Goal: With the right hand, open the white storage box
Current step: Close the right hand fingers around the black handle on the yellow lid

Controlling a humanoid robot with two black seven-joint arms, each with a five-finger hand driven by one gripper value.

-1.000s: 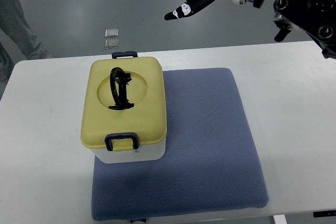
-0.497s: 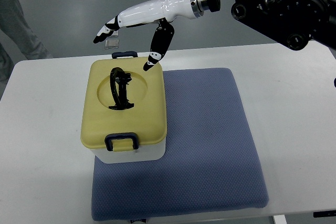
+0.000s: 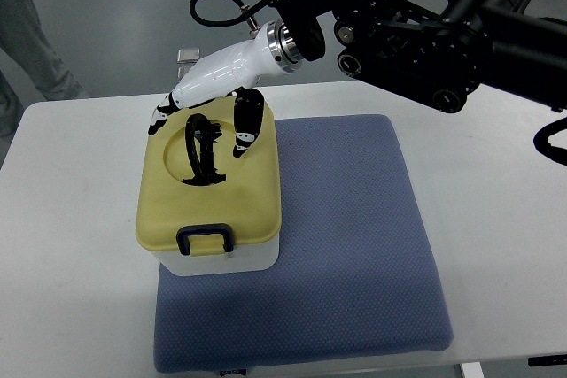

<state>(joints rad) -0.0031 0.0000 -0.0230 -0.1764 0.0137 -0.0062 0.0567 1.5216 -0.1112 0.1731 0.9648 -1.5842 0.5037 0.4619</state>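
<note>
the white storage box sits on the left part of a textured blue pad on the white bench. its rounded yellow lid is closed, contents hidden. the right hand, fingers spread and grasping nothing, hovers over the lid's black handle.

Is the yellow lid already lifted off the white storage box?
No, the yellow lid sits flat on the white storage box, with the right hand over its far end.

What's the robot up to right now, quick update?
Right hand open, fingers spread over the yellow lid. White storage box closed, black handle ungrasped. Left hand out of view. Nothing in the way.
</note>
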